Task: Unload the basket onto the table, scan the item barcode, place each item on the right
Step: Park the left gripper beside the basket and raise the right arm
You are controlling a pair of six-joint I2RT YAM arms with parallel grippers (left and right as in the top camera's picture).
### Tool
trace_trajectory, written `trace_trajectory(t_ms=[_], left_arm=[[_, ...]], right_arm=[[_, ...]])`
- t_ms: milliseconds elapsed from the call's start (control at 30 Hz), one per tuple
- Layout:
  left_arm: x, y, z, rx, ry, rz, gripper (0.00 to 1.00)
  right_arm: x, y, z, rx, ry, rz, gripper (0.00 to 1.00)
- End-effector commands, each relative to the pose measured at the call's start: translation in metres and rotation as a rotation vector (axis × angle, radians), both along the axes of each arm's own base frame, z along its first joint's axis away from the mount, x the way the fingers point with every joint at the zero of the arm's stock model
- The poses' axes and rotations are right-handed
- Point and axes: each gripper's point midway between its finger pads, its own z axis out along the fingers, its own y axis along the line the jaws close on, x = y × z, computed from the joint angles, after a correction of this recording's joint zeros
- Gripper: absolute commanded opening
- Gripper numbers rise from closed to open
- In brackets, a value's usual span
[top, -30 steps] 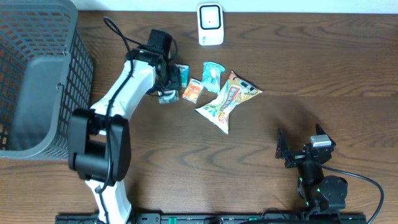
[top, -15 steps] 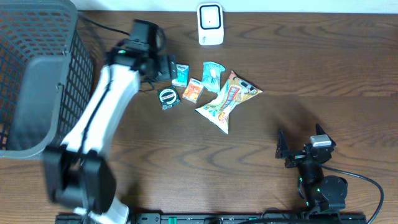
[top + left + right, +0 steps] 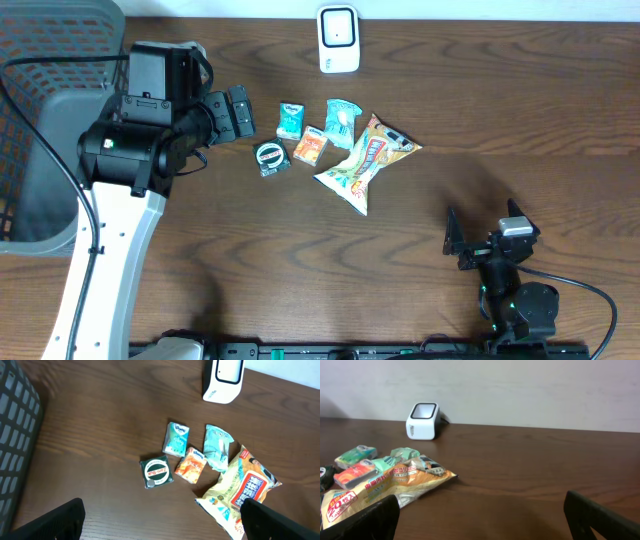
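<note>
The white barcode scanner [image 3: 338, 38] stands at the table's far edge. Below it lies a cluster of items: a square dark green packet with a round white label, a teal tissue packet [image 3: 290, 120], an orange packet [image 3: 309, 146], a light teal pouch [image 3: 341, 122] and a large snack bag [image 3: 365, 160]. My left gripper [image 3: 228, 115] hovers open and empty left of the cluster; in the left wrist view the green packet lies free on the wood, above the left gripper [image 3: 162, 527]. My right gripper [image 3: 483, 230] rests open and empty at the near right, apart from every item.
A grey mesh basket [image 3: 50, 120] fills the far left corner, close behind the left arm. From the right wrist view the scanner [image 3: 422, 421] stands before a pale wall, and the snack bag [image 3: 385, 487] lies at the left. Bare wood stretches between the right gripper and the items.
The left gripper opened, left the green packet lying on the table and drew back to the left, rising. The right arm has not moved.
</note>
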Motion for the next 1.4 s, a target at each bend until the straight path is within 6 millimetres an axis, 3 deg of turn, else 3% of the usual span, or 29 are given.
trace_trajectory(t_ms=[0, 100, 200, 300, 400, 467, 600, 767, 867, 967, 1000, 1133, 1200, 1300, 1367], left_arm=[[0.0, 0.003, 0.002, 0.013, -0.006, 0.005, 0.98], [0.0, 0.003, 0.002, 0.013, -0.006, 0.005, 0.98], [0.0, 0.003, 0.002, 0.013, -0.006, 0.005, 0.98], [0.0, 0.003, 0.002, 0.013, -0.006, 0.005, 0.98], [0.0, 0.003, 0.002, 0.013, -0.006, 0.005, 0.98], [0.0, 0.003, 0.002, 0.013, -0.006, 0.005, 0.98], [0.0, 0.003, 0.002, 0.013, -0.006, 0.005, 0.98], [0.0, 0.003, 0.002, 0.013, -0.006, 0.005, 0.98], [0.0, 0.003, 0.002, 0.013, -0.006, 0.005, 0.98], [0.0, 0.003, 0.002, 0.013, -0.006, 0.005, 0.98], [0.0, 0.003, 0.002, 0.013, -0.006, 0.005, 0.98], [0.0, 0.003, 0.002, 0.013, -0.006, 0.005, 0.98], [0.0, 0.003, 0.002, 0.013, -0.006, 0.005, 0.98], [0.0, 0.003, 0.002, 0.013, -0.006, 0.005, 0.98], [0.0, 0.003, 0.002, 0.013, -0.006, 0.005, 0.98]], right_arm=[[0.0, 0.0, 0.0, -0.011, -0.001, 0.0, 0.99], [0.0, 0.0, 0.0, -0.011, -0.001, 0.0, 0.99], [0.0, 0.001, 0.016, 0.035, -0.061, 0.004, 0.99], [-0.008, 0.035, 0.025, 0.273, -0.042, 0.199, 0.99], [-0.011, 0.04, 0.045, 0.364, -0.095, 0.247, 0.99], [-0.015, 0.036, 0.074, 0.458, -0.194, 0.252, 0.99], [-0.051, 0.011, 0.165, 0.579, -0.604, 0.241, 0.99], [-0.089, -0.011, 0.226, 0.617, -0.863, 0.204, 0.99], [-0.084, -0.009, 0.253, 0.571, -0.836, 0.186, 0.99], [-0.059, 0.003, 0.277, 0.369, -0.753, 0.149, 0.99], [-0.041, 0.012, 0.283, 0.258, -0.691, 0.153, 0.99], [0.021, 0.047, 0.268, 0.011, -0.392, 0.272, 0.99], [0.064, 0.054, 0.235, -0.003, -0.089, 0.3, 0.99], [0.094, 0.056, 0.195, -0.001, 0.219, 0.303, 0.99], [0.104, 0.059, 0.172, 0.018, 0.385, 0.315, 0.99]])
